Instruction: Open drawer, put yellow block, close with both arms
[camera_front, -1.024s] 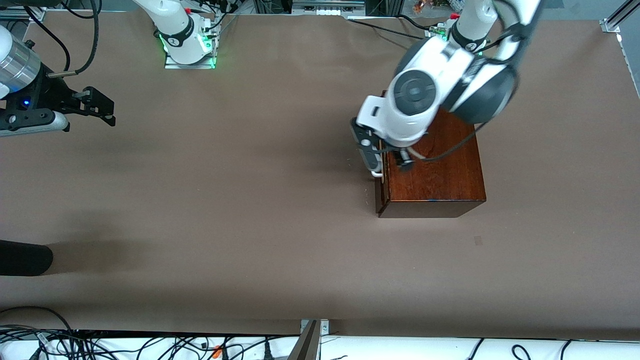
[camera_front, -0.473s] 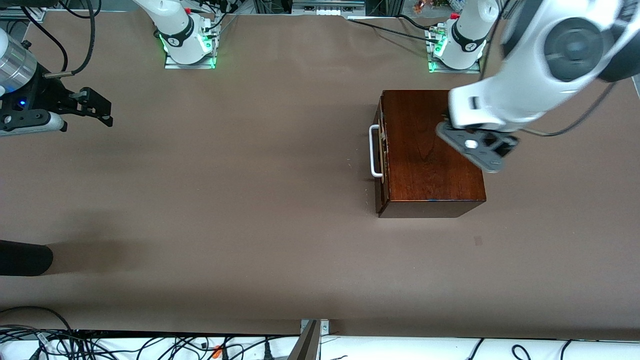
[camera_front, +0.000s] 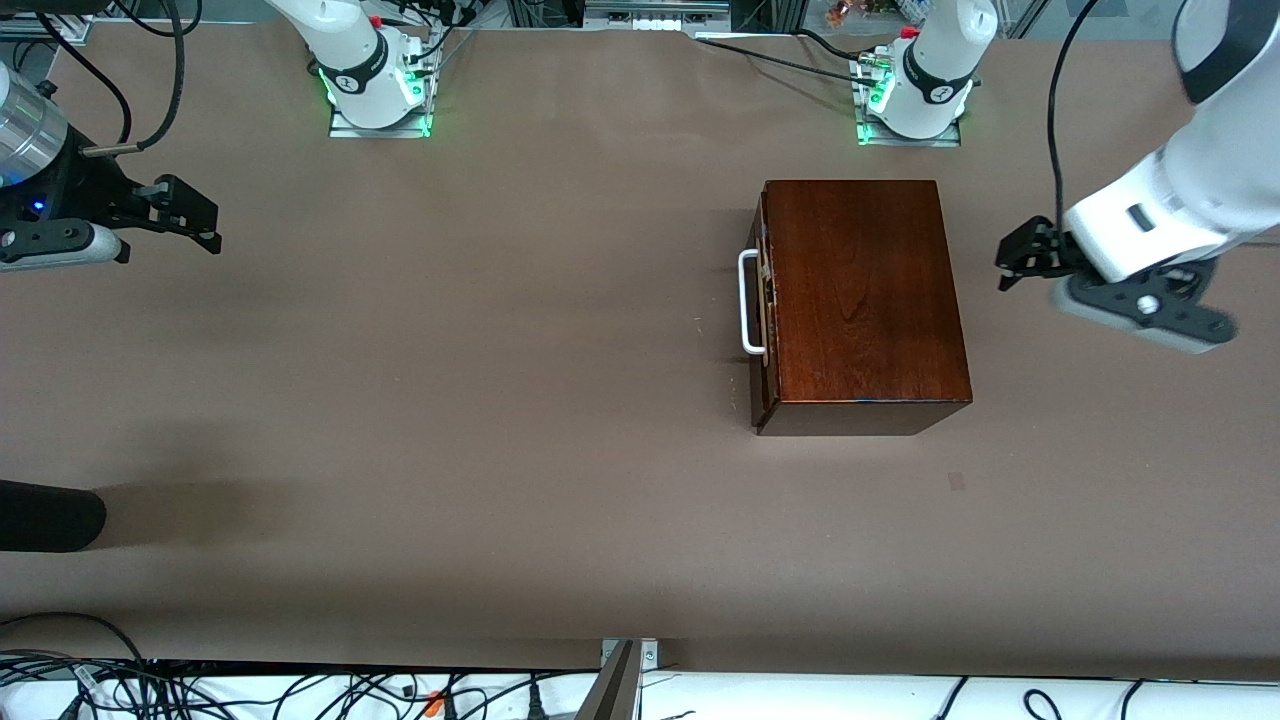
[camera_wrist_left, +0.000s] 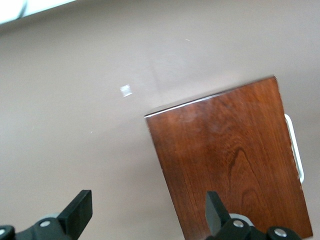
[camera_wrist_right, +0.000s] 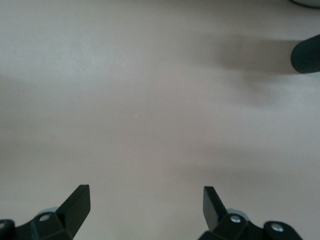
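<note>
The reddish-brown wooden box (camera_front: 860, 300) stands toward the left arm's end of the table. Its drawer is pushed in, with the white U-shaped handle (camera_front: 748, 302) facing the right arm's end. My left gripper (camera_front: 1012, 265) is open and empty, above the table beside the box's back. The left wrist view shows the box top (camera_wrist_left: 240, 160), the handle (camera_wrist_left: 296, 150) and the open gripper (camera_wrist_left: 147, 212). My right gripper (camera_front: 205, 220) is open and empty over bare table at the right arm's end, as the right wrist view (camera_wrist_right: 145, 202) also shows. No yellow block is in view.
A black rounded object (camera_front: 50, 515) pokes in at the right arm's end, nearer the front camera; it also shows in the right wrist view (camera_wrist_right: 306, 54). Cables lie along the table's near edge (camera_front: 300, 690). A small pale mark (camera_front: 957, 481) is on the table near the box.
My left arm has swung away from the drawer handle, across the box top, to the left arm's end of the table. The handle now shows uncovered. My right gripper has barely moved.
</note>
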